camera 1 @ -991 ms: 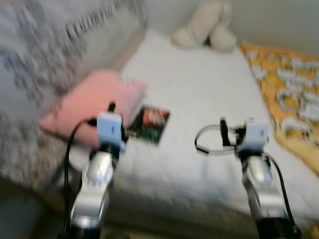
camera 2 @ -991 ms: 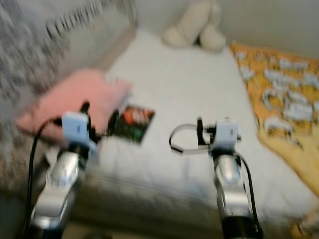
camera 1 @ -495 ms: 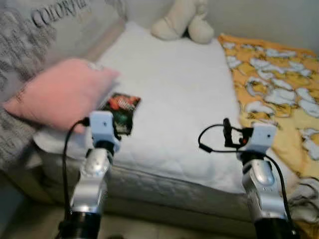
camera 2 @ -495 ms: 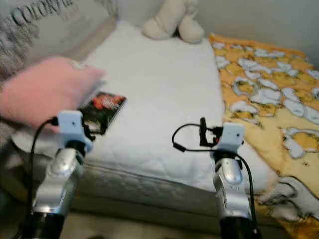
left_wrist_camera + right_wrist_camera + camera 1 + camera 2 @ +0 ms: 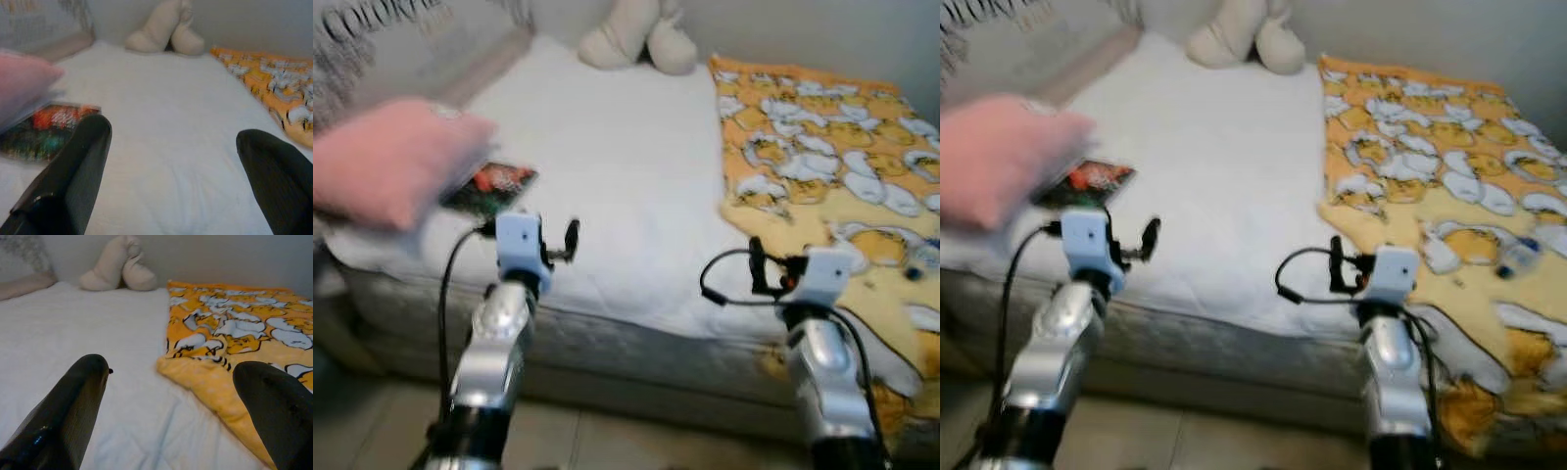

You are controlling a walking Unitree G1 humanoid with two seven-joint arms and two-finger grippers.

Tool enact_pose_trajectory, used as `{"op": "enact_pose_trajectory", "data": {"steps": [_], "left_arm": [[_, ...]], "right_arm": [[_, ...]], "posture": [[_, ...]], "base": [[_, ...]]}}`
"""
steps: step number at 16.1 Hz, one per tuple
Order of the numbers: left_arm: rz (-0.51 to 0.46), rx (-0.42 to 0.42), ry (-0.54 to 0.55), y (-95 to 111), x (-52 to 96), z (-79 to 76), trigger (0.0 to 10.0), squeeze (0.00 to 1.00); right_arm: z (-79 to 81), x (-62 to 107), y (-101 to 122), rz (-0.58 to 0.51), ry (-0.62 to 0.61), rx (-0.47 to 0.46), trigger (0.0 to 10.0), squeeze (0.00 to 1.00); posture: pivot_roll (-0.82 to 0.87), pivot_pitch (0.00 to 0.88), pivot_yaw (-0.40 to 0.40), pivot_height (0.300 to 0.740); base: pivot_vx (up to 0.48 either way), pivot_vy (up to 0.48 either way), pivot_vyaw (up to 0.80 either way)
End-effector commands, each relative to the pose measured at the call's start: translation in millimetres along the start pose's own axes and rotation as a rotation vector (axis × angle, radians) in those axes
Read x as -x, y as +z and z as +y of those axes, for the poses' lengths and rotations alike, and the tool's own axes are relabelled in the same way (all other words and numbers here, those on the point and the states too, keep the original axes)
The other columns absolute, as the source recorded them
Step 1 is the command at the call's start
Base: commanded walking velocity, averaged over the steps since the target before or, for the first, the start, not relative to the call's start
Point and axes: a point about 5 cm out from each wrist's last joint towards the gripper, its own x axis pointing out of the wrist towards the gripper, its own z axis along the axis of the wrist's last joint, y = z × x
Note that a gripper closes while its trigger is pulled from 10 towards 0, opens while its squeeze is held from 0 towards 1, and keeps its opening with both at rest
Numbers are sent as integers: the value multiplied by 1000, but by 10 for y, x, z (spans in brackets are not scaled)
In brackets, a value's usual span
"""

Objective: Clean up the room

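The view had swung right along the bed (image 5: pixel 607 166), bringing the orange blanket (image 5: pixel 822 147) forward. Left end effector (image 5: pixel 171 166) and right end effector (image 5: pixel 171 401), fingers apart and empty, suggested it was next.

A bed (image 5: pixel 626 176) lies ahead. On its left side sits a pillow (image 5: pixel 382 162), with a book (image 5: pixel 489 188) just right of it, partly tucked under. A soft toy (image 5: pixel 626 34) rests at the far end. A blanket (image 5: pixel 822 186) covers the bed's right side.
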Motion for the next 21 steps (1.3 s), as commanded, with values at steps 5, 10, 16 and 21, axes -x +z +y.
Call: {"op": "enact_pose_trajectory", "data": {"steps": [5, 10, 16, 21], "left_arm": [[16, -16, -8, -14, -27, -30, 10000, 0], [29, -24, 7, -69, -7, -3, 10000, 0], [30, -164, -14, -91, -23, -78, 10000, 0], [-16, -69, -63, -26, -15, -133, 10000, 0]], "right_arm": [[32, -25, 57, -22, 24, 19, 10000, 0], [29, -35, 55, -20, 39, 23, 10000, 0], [23, -26, 42, -17, 29, 13, 10000, 0], [42, -32, 54, -27, 30, 20, 10000, 0]], "posture": [[52, 0, -50, 728], [54, 0, -56, 728], [46, 0, -47, 728], [45, 0, -40, 728]], "base": [[0, -429, 0], [96, -417, 0], [0, -277, 0], [277, 0, 0]]}}
